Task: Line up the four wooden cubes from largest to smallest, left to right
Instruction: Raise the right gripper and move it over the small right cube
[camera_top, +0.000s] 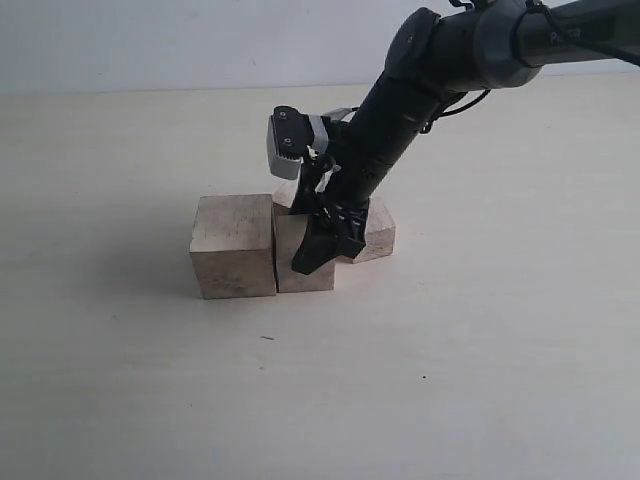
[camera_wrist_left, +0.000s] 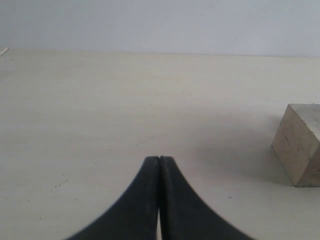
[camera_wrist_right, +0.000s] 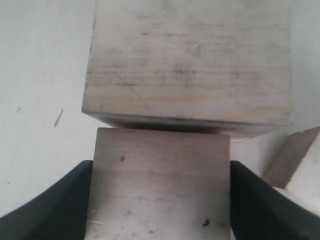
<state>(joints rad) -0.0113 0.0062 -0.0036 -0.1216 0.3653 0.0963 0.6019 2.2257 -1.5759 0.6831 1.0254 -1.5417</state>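
Observation:
The largest of the wooden cubes (camera_top: 232, 245) stands on the table left of centre. A somewhat smaller cube (camera_top: 288, 252) sits tight against its right side. My right gripper (camera_top: 312, 252) reaches down over this cube, and its black fingers press on two opposite sides. In the right wrist view the held cube (camera_wrist_right: 160, 185) fills the gap in the right gripper (camera_wrist_right: 161, 170), with the largest cube (camera_wrist_right: 187, 65) just beyond. A smaller cube (camera_top: 380, 232) lies behind the arm, also visible as a corner (camera_wrist_right: 300, 160). My left gripper (camera_wrist_left: 159, 159) is shut on nothing, over bare table.
The pale table (camera_top: 450, 380) stretches open in front and to both sides of the cubes. In the left wrist view one cube (camera_wrist_left: 300, 145) stands at the edge of the picture, well off from the left fingers.

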